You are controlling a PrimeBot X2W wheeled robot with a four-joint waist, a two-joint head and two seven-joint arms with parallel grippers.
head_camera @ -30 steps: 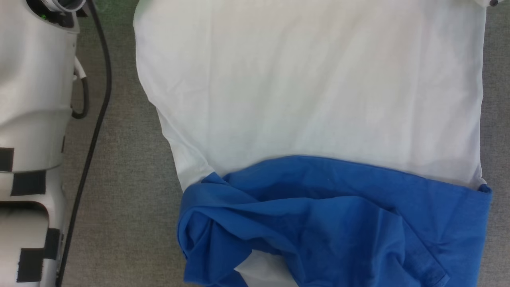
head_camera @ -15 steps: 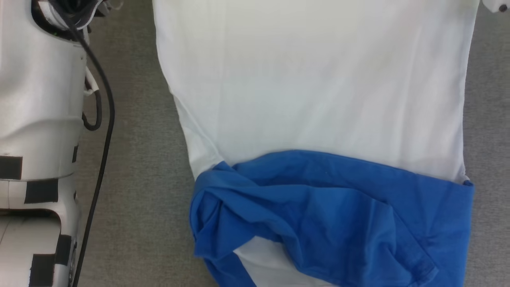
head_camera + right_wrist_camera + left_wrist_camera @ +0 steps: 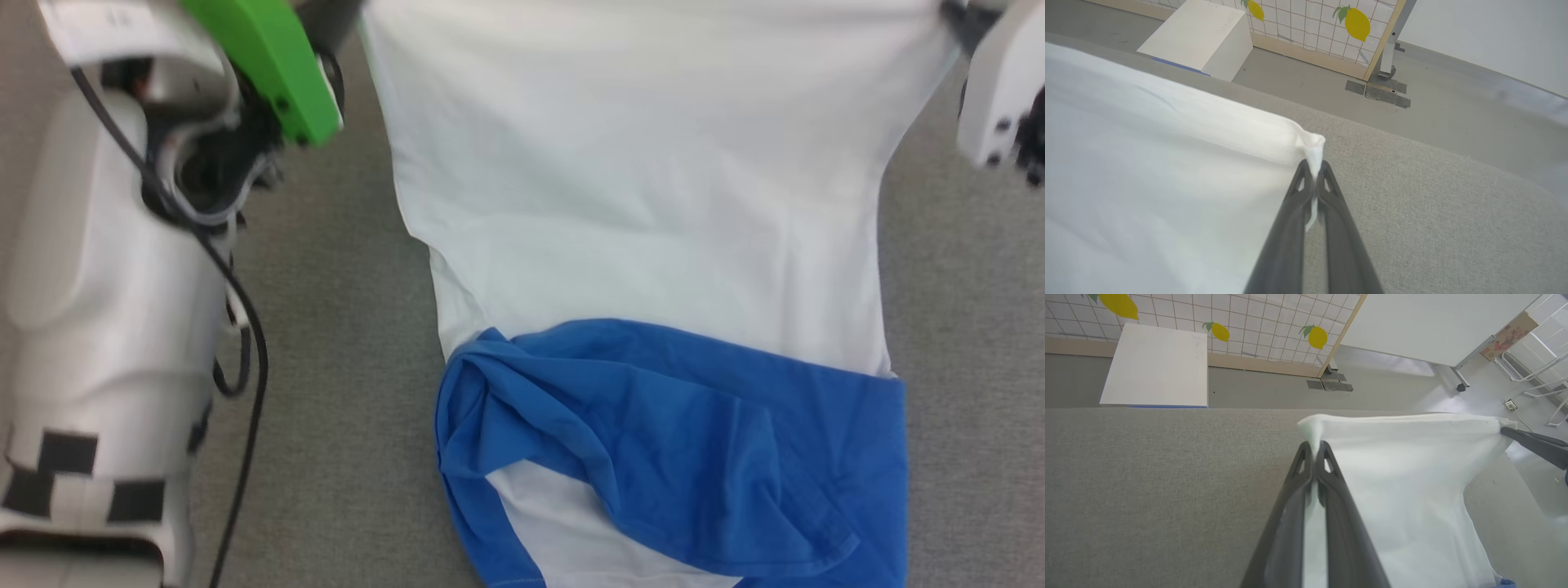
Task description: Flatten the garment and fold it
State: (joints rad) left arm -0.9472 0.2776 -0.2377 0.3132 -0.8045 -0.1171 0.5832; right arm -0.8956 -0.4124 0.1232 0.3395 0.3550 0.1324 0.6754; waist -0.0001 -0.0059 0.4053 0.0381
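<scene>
— Left end effector [image 3: 1314, 447] has since clamped shut on the T-shirt's [image 3: 645, 204] left hem corner; I see the right end effector [image 3: 1314, 165] pinching the other.
— Lie of the garment?
— Hem taut between both, equally near; long axis runs back toward the rig, blue sleeves [image 3: 678, 441] bunched on the desk [image 3: 343, 343].

We see the garment [image 3: 637, 204] stretched over the grey worktop [image 3: 343, 392], its blue sleeves [image 3: 694, 441] bunched at the lower end; the pale left forearm [image 3: 106, 310] stands beside it.
</scene>
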